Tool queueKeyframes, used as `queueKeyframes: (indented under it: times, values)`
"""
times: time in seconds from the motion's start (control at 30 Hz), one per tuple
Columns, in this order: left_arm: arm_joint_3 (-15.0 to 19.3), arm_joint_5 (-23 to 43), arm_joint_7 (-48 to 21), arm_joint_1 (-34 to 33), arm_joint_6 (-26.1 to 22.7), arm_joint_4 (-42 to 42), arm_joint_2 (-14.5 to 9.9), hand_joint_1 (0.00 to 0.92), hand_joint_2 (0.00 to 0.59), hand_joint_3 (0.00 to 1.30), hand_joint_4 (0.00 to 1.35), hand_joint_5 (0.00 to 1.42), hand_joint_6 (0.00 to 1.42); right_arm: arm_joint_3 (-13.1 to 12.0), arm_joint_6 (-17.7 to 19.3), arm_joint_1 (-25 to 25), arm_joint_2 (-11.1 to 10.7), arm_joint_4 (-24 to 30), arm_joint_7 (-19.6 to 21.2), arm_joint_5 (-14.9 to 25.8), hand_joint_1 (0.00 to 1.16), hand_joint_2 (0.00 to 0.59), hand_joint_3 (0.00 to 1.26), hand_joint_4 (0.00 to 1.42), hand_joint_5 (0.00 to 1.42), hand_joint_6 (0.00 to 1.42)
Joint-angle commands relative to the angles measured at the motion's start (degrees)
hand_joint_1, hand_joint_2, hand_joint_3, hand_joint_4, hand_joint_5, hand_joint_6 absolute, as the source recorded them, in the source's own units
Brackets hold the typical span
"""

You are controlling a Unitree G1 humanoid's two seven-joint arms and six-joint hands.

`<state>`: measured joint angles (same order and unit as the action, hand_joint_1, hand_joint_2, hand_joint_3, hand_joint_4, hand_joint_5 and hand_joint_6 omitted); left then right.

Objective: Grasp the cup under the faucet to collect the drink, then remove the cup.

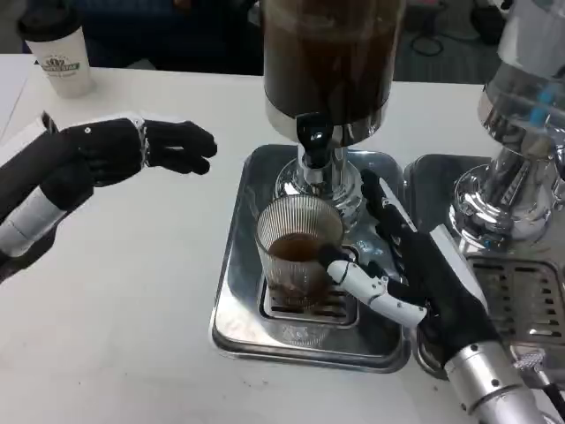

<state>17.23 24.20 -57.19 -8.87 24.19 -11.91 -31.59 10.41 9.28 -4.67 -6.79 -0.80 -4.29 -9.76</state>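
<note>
Head view looks down on a white table (132, 291) where a ribbed glass cup (298, 252) stands upright on the slotted grate (311, 305) of a shiny metal drip tray (231, 300), its long axis vertical and its open mouth pointing straight up toward the camera. The cup sits just in front of and below the black faucet (314, 134) of a drink dispenser (328, 66), whose clear tank holds dark brown liquid; a shallow layer of the same brown drink lies in the bottom of the cup. The right hand (415, 274) lies at the cup's right side, reaching in from the lower right. Its white thumb (366, 284) presses against the lower right of the glass wall, while its black fingers (381, 208) stretch up along the far right side of the cup toward the dispenser's chrome base (311, 181); whether those fingers touch the glass cannot be told, so the hand is loosely set around the cup rather than plainly clamped on it. The left hand (146, 146) hovers well apart from the tray, over the bare table on the left, its dark fingers curled loosely forward and holding nothing. At the far left corner stands a white paper cup (60, 62) with a dark lid and a green logo. To the right of the tray is a second metal tray (433, 177) bearing another chrome dispenser (512, 168) with a clear upper vessel.
</note>
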Motion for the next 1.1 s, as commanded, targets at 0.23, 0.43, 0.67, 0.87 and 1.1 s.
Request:
queueKeyframes:
  times: [0.23,0.43,0.67,0.87,1.1]
  values:
    - [0.1,-2.7,1.7,1.5,2.1,-2.1,-1.1,0.000,0.084,0.41,0.34,0.35,0.33,0.4,5.3,0.5,-1.1,-3.6,-2.4,0.5,0.56,0.197,0.00,0.00,0.00,0.00]
    - [0.2,-4.8,3.5,3.6,4.2,-4.0,-0.9,0.000,0.086,0.41,0.34,0.35,0.33,0.5,5.2,0.7,-0.6,-4.7,-1.4,-0.8,0.58,0.188,0.00,0.00,0.00,0.00]
    - [0.1,-7.8,7.5,6.1,8.9,-7.1,-0.5,0.000,0.064,0.37,0.25,0.26,0.27,0.8,4.3,0.5,-0.2,-4.4,-0.2,-2.4,0.59,0.188,0.00,0.00,0.00,0.00]
    - [0.1,-8.7,10.9,7.1,11.3,-10.1,-0.5,0.000,0.067,0.37,0.25,0.25,0.25,1.5,4.4,1.0,-0.1,-5.1,1.1,-4.5,0.60,0.189,0.00,0.00,0.00,0.00]
    - [-0.5,-9.8,12.4,7.7,12.4,-12.1,-0.6,0.000,0.085,0.38,0.26,0.25,0.24,2.6,2.7,2.4,0.7,-6.6,3.1,-7.9,0.63,0.191,0.00,0.00,0.00,0.00]
